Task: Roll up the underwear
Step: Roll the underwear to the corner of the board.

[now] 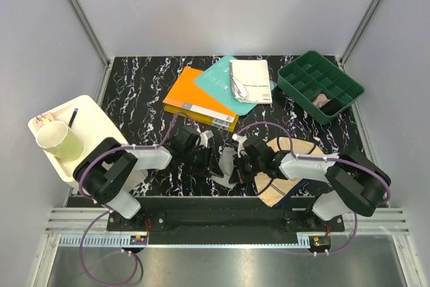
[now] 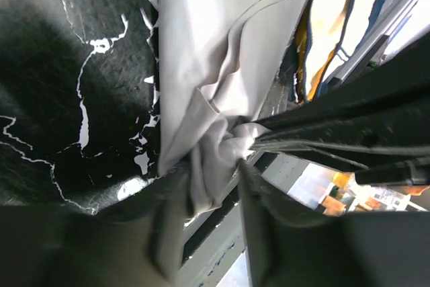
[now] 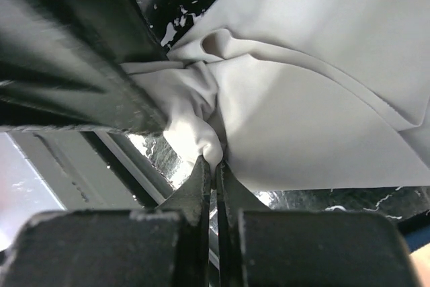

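The light grey underwear (image 1: 227, 160) is bunched near the table's front edge, between my two grippers. My left gripper (image 1: 209, 159) is partly open around a gathered fold of it; in the left wrist view the grey fabric (image 2: 222, 45) runs down between the gripper's tips (image 2: 211, 166). My right gripper (image 1: 239, 166) pinches the same bunch from the other side; its jaws (image 3: 215, 162) stand almost together on a fold of the grey fabric (image 3: 322, 99). The beige underwear with navy edging (image 1: 304, 147) lies flat under my right arm and shows in the left wrist view (image 2: 329, 18).
An orange book (image 1: 198, 99), a teal book (image 1: 218, 80) and a white booklet (image 1: 250, 80) lie at the back middle. A green divided tray (image 1: 321, 85) stands at the back right. A white tray (image 1: 91, 126) with a paper cup (image 1: 59, 140) sits at the left.
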You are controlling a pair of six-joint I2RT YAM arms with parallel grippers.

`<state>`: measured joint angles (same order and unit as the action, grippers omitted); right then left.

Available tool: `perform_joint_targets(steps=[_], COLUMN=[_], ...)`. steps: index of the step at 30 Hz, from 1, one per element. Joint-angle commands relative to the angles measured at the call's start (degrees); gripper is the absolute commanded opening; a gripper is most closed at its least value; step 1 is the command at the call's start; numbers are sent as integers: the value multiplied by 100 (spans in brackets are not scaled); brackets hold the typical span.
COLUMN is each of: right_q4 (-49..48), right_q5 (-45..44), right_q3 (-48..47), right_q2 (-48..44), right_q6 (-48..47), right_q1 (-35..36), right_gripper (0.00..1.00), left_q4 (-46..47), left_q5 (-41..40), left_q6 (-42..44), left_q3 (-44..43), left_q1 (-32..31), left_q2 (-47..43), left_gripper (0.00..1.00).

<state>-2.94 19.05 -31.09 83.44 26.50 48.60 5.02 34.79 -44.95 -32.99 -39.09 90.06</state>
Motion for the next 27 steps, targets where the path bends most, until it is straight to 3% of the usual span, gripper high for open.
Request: perform_joint_targets(steps=[1, 3, 15, 19, 27], right_q4=[119, 39, -216, -216, -216], right_q5=[572, 863, 1514, 1523, 1523], right_q3=[-3, 33, -37, -37, -55], right_q2=[286, 366, 1069, 1078, 1122], right_q6=[57, 66, 127, 127, 127], right_q1=[-421, -553, -791, -808, -808], right_gripper=[0, 0, 0, 0, 0], left_q4=[-194, -272, -81, 96, -247], left_q5=[-68, -95, -341, -463, -745], left_q6=[188, 293, 610, 522, 496], left_q3=[3, -14, 82, 153, 56], left_q1=[130, 165, 306, 306, 306], left_q2=[-313, -392, -428, -419, -51], left_gripper=[48, 53, 59, 68, 67])
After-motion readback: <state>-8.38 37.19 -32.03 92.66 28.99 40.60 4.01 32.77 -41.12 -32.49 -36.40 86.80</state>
